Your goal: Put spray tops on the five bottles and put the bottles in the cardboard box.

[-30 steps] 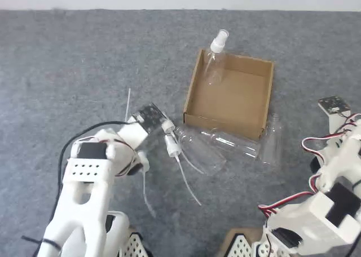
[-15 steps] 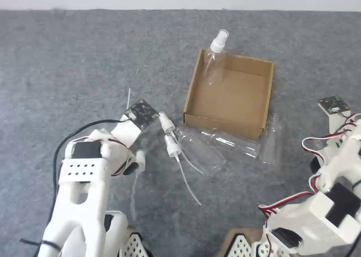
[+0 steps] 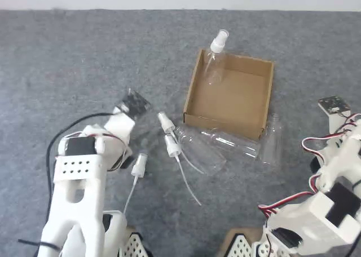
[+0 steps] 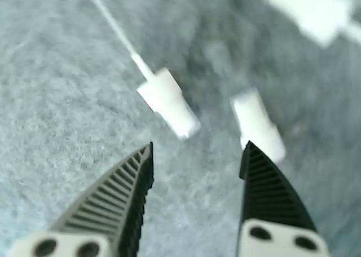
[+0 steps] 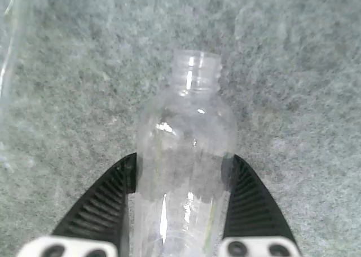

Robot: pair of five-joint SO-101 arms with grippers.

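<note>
1. Left gripper [image 4: 197, 155]: jaws spread wide, nothing held, poised over the grey carpet [image 3: 67, 54].
2. Just past its tips lies a loose spray top [image 4: 168, 102], its thin tube trailing away. A second white top [image 4: 258, 127] lies beside it, close to one fingertip; contact cannot be judged.
3. Right gripper [image 5: 183, 172]: closed on the body of a clear bottle [image 5: 186, 150], one pad on each side. The neck is open and points away.
4. Two lying bottles [image 3: 202, 151] rest before the cardboard box [image 3: 223, 125], with two loose spray heads [image 3: 172, 146] to their left.
5. An uncapped bottle [image 3: 272, 138] is beside the box's near corner.
6. A capped bottle [image 3: 216, 57] is in the box's far corner.
</note>
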